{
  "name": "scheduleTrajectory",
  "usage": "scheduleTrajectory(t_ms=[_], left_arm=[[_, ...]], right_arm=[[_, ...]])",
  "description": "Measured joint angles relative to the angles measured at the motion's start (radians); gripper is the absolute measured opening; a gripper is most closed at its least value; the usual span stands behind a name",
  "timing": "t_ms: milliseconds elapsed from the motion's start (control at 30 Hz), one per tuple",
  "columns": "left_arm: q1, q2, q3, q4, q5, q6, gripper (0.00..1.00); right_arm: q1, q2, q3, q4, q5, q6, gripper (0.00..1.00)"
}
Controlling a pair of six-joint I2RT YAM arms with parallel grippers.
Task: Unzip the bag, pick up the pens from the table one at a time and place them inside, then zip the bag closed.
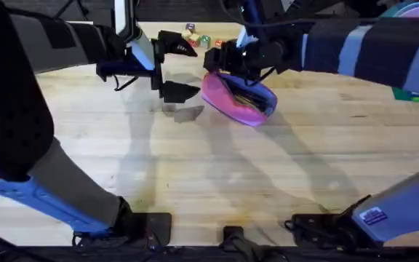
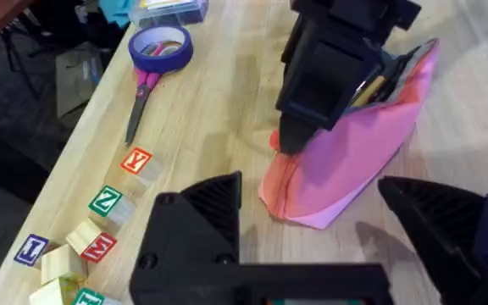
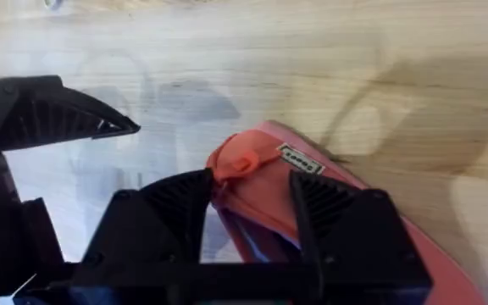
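The pink bag (image 1: 235, 98) lies on the wooden table (image 1: 268, 182) at the far middle, its mouth gaping. Slim pens (image 2: 369, 85) show inside the opening. My right gripper (image 1: 228, 64) reaches in from the right and is closing on the bag's near end (image 3: 240, 163), which bunches between its fingers (image 3: 176, 207). In the left wrist view the right gripper (image 2: 299, 127) stands over that same end of the bag (image 2: 354, 161). My left gripper (image 1: 179, 69) hangs open just left of the bag, holding nothing, and its fingers (image 2: 202, 207) sit apart from the fabric.
Along the table's far edge lie lettered toy blocks (image 2: 104, 202), scissors (image 2: 138, 106), a purple tape roll (image 2: 161, 47) and a clear box with a blue lid (image 2: 172, 8). Bare wood spreads across the near half of the table.
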State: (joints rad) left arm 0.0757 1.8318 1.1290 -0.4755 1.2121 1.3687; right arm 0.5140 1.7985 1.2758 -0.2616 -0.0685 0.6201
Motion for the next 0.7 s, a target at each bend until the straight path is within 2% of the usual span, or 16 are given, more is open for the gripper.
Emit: scheduleTrajectory(t_ms=[133,200,433,467,500,633,700], left_arm=[[0.0,0.0,0.0,0.0,0.0,0.0,0.994],[0.0,0.0,0.0,0.0,0.0,0.0,0.994],[0.0,0.0,0.0,0.0,0.0,0.0,0.993],[0.0,0.0,0.0,0.0,0.0,0.0,0.993],[0.0,0.0,0.0,0.0,0.0,0.0,0.993],[0.0,0.0,0.0,0.0,-0.001,0.0,0.993],[0.0,0.0,0.0,0.0,-0.004,0.0,0.994]], right_arm=[[0.0,0.0,0.0,0.004,-0.006,0.004,0.441],[0.0,0.0,0.0,0.007,-0.007,0.005,0.393],[0.0,0.0,0.0,0.051,-0.007,0.005,0.359],[0.0,0.0,0.0,0.059,-0.007,0.006,0.277],[0.0,0.0,0.0,0.06,-0.007,0.005,0.153],[0.0,0.0,0.0,0.06,-0.007,0.007,0.039],[0.0,0.0,0.0,0.06,-0.007,0.008,0.03]])
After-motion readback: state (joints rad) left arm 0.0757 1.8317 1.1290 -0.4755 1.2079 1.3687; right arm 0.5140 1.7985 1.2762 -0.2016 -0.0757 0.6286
